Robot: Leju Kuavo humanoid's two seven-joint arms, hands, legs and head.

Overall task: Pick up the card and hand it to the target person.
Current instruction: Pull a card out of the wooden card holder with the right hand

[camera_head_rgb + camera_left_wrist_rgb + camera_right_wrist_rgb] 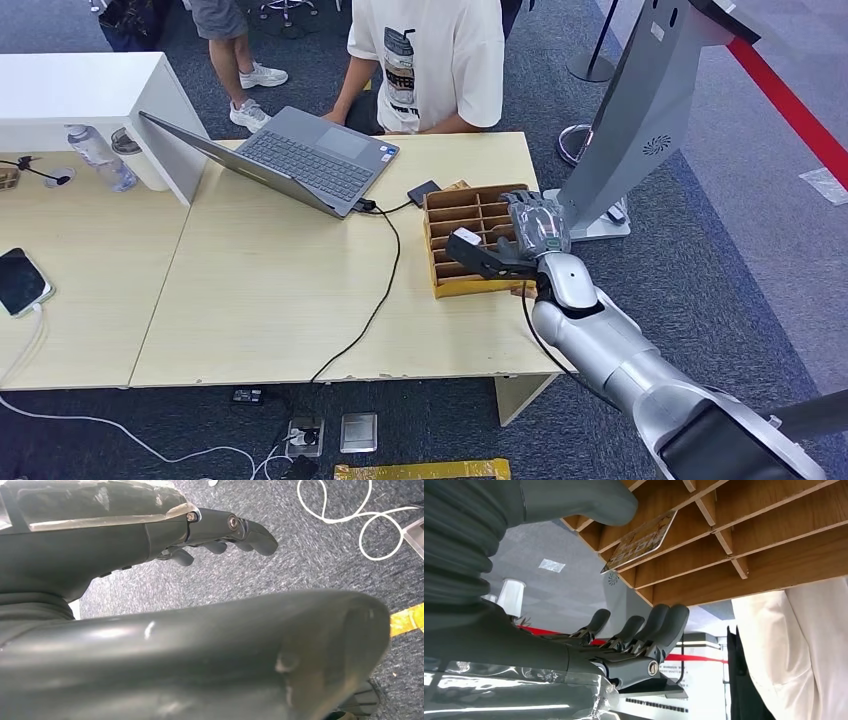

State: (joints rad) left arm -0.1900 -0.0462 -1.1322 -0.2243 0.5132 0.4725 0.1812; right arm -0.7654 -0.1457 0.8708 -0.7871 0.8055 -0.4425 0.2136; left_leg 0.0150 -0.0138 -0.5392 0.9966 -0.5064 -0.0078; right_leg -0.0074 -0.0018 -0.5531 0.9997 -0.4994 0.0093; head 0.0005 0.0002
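Hovering over the wooden divider box [470, 240] at the table's [260, 300] 3 o'clock edge, the right hand [525, 235] held nothing, fingers [659, 625] spread apart beside the box wall, thumb [579, 500] just beside the card [641, 540]. Card stood tilted in one compartment, poking past the rim. Left hand [215, 535] hung over grey carpet, fingers loosely extended, grasping nothing. Person in white shirt [440, 60] sat at the table's 12 o'clock side, next to an open laptop [300, 160]
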